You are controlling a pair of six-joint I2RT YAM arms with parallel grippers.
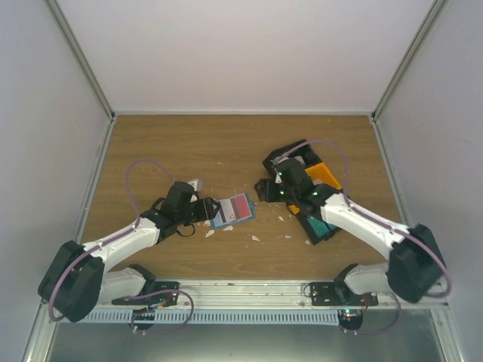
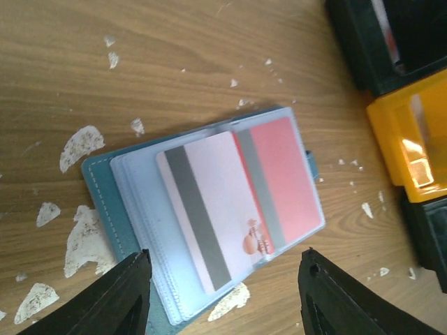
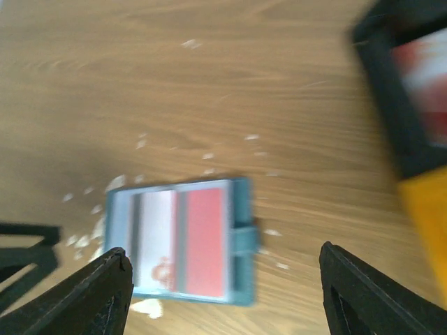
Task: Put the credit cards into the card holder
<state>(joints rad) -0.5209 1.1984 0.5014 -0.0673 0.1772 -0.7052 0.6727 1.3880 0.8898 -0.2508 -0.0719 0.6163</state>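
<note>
The blue card holder (image 1: 231, 211) lies open on the wooden table between both arms. Two credit cards sit in its clear sleeves: a white card with a grey stripe (image 2: 206, 209) and a red card (image 2: 283, 181). My left gripper (image 1: 205, 210) is at the holder's left edge, open, with its jaws either side of the holder's near corner (image 2: 227, 296) and touching nothing. My right gripper (image 1: 266, 188) hovers open to the right of the holder. In the right wrist view the holder (image 3: 241, 237) shows blurred, ahead of the wide-apart jaws (image 3: 223, 293).
A black bin (image 1: 290, 154), an orange bin (image 1: 324, 175) and a second black bin (image 1: 321, 226) stand under the right arm. White paper scraps (image 2: 80, 143) lie around the holder. The orange bin (image 2: 412, 139) is close on the holder's right. Grey walls enclose the table.
</note>
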